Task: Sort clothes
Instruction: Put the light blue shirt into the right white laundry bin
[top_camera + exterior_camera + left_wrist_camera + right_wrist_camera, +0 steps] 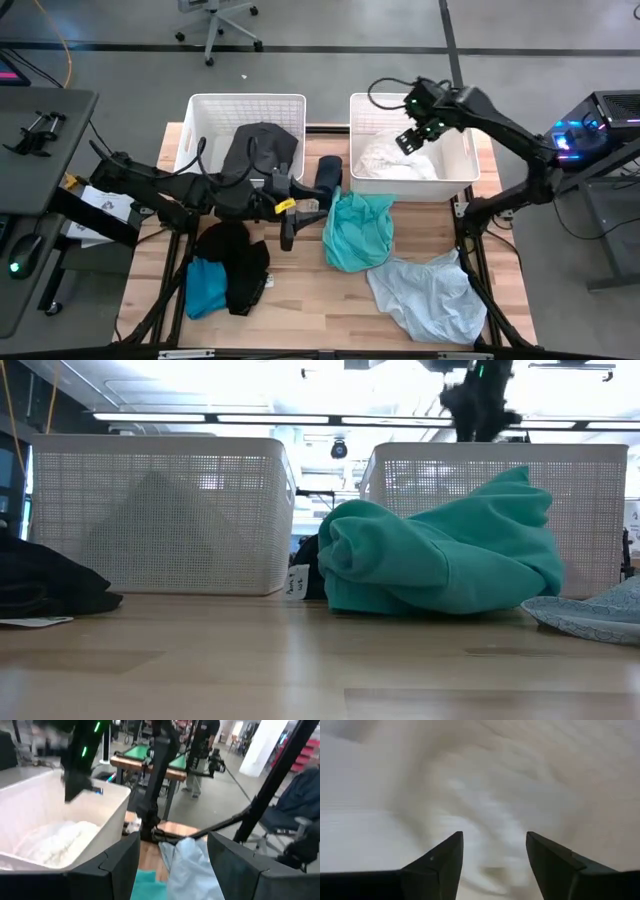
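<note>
While the front of the table point(330, 320) carries the unsorted clothes, the two white baskets stand at its far edge. Nearest lies the pale blue garment point(428, 292) at the front right, with the turquoise blue one point(206, 285) and a black one point(240, 262) touching each other at the front left. Just behind them, mid-table, the teal garment point(358, 228) lies in a bunched heap, and a navy piece point(329, 173) sits in the gap between the baskets.

The left gripper point(288, 233) is held high between the black and teal garments, its fingers spread and empty, aimed across the table toward the right side. Behind it, a charcoal grey garment point(262, 150) is draped in the left basket point(200, 110), lying below its front rim.

Farthest back, the right gripper point(418, 131) hangs over the right basket point(470, 165), its fingers apart and holding nothing, directly above the white garment point(392, 160) lying inside. That suggests the step in hand is a drop into the light-coloured basket, with the white piece already placed.

The next move likely calls for the right arm to lift clear of the basket rim and swing forward to the pale blue garment, pinching a raised fold so the loose cloth does not drag over the teal heap.
</note>
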Motion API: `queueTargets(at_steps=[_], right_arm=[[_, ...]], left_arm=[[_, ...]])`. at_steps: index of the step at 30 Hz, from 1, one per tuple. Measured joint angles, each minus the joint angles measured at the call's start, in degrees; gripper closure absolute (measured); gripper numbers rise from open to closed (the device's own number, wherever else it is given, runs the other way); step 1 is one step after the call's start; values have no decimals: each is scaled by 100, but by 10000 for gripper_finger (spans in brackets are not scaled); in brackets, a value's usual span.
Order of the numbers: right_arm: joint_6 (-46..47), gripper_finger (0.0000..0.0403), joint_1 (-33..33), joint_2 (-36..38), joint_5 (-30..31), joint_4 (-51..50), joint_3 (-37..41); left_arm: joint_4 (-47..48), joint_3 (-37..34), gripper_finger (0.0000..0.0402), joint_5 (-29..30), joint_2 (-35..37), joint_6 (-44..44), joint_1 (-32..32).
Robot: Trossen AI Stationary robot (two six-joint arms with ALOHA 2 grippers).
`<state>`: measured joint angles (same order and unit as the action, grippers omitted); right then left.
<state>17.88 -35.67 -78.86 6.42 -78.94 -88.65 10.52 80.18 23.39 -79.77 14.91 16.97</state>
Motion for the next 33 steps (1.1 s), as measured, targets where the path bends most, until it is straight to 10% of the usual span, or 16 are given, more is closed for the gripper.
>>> queueTargets(at_steps=[8, 15, 21, 33], right_arm=[[1778, 199, 3282, 1332, 1074, 1374, 111], [2955, 199, 5922, 997, 1609, 1537, 450], [4345, 199, 6591, 297, 312, 1036, 937], [4411, 199, 6270, 621, 591, 3604, 3858]], left_arm=[[981, 0, 184, -290, 181, -6, -17], [1543, 0, 184, -464, 208, -230, -135], [1603, 0, 184, -642, 211, -289, -238], [1672, 0, 184, -639, 247, 843, -141]])
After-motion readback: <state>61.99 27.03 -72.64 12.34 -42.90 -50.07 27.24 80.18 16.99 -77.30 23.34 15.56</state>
